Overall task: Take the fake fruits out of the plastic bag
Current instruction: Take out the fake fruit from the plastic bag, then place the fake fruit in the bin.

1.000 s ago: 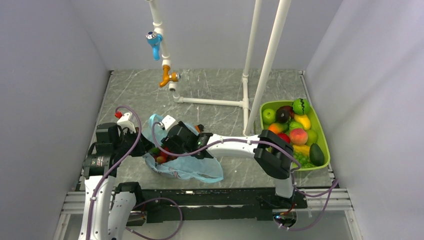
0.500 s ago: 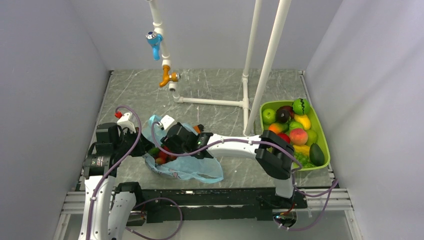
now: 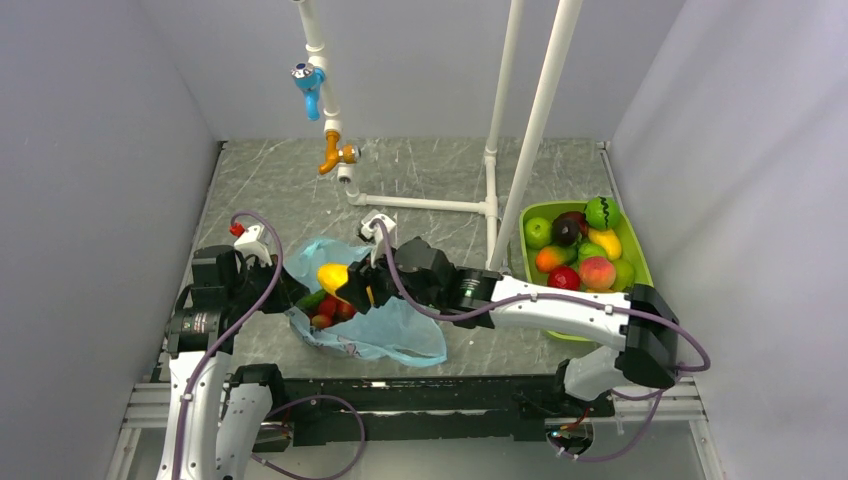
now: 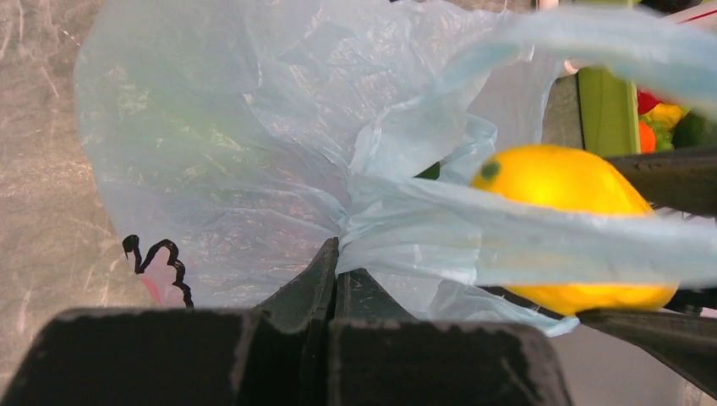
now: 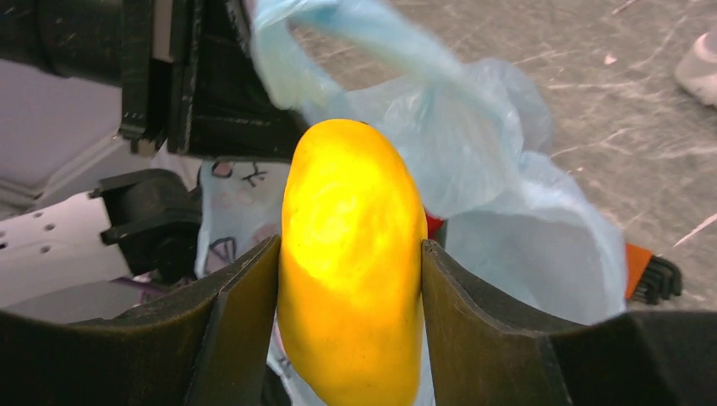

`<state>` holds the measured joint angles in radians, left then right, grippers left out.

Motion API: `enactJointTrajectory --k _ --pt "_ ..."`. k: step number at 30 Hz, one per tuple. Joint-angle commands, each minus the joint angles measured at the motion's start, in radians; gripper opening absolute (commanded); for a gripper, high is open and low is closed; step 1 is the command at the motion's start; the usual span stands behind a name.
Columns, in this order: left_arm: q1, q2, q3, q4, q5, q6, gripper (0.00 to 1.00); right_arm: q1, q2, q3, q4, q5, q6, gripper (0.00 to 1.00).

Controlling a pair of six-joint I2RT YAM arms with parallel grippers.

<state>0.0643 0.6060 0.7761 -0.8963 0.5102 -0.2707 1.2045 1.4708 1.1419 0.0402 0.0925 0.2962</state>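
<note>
Left gripper (image 4: 334, 264): we see its jaws closed, pinching a fold of the plastic bag (image 4: 211, 127).
Right gripper (image 5: 348, 247): we see it clamped on a yellow fruit (image 5: 351, 279), held just above the bag's mouth.
Plastic bag: it lies on the table (image 3: 420, 170), near left, between both grippers.
Inside: we make out red and green fruits (image 3: 322, 312).
Green basket (image 3: 646, 262): far right, well apart, full of fruit.

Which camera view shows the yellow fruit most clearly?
The right wrist view: the yellow mango fills the centre, gripped by the right hand. In the left wrist view a strip of the plastic bag crosses it; the top view shows it small.
</note>
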Motion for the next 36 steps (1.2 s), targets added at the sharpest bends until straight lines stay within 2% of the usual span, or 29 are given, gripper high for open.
enactJointTrajectory --k 1,4,10,15,19,22,26,28,32,36 --pt "0.005 -0.007 0.002 0.019 0.014 0.015 0.00 -0.008 -0.074 -0.073 0.034 -0.071 0.074 0.02" --pt "0.006 -0.009 0.002 0.018 0.004 0.012 0.00 -0.007 -0.138 -0.107 -0.048 -0.004 0.076 0.00" --pt "0.005 -0.014 0.002 0.016 0.003 0.008 0.00 -0.010 -0.443 -0.265 -0.226 0.333 0.126 0.00" --pt "0.005 -0.006 0.003 0.017 0.008 0.011 0.00 -0.018 -0.696 -0.386 -0.435 0.632 0.283 0.00" --pt "0.006 0.000 0.003 0.017 0.011 0.013 0.00 -0.022 -0.841 -0.437 -0.577 0.743 0.394 0.00" --pt "0.006 0.000 0.002 0.019 0.011 0.013 0.00 -0.024 -0.900 -0.435 -0.752 0.872 0.542 0.00" --pt "0.006 0.001 0.003 0.019 0.012 0.012 0.00 -0.028 -0.899 -0.394 -1.014 1.023 0.838 0.00" --pt "0.006 0.003 0.003 0.019 0.011 0.013 0.00 -0.040 -0.875 -0.373 -1.077 1.058 0.889 0.00" --pt "0.006 0.007 0.003 0.020 0.014 0.013 0.00 -0.133 -0.780 -0.356 -0.943 1.033 0.683 0.00" --pt "0.006 0.010 0.002 0.017 0.016 0.016 0.00 -0.388 -0.636 -0.331 -0.805 0.906 0.468 0.00"
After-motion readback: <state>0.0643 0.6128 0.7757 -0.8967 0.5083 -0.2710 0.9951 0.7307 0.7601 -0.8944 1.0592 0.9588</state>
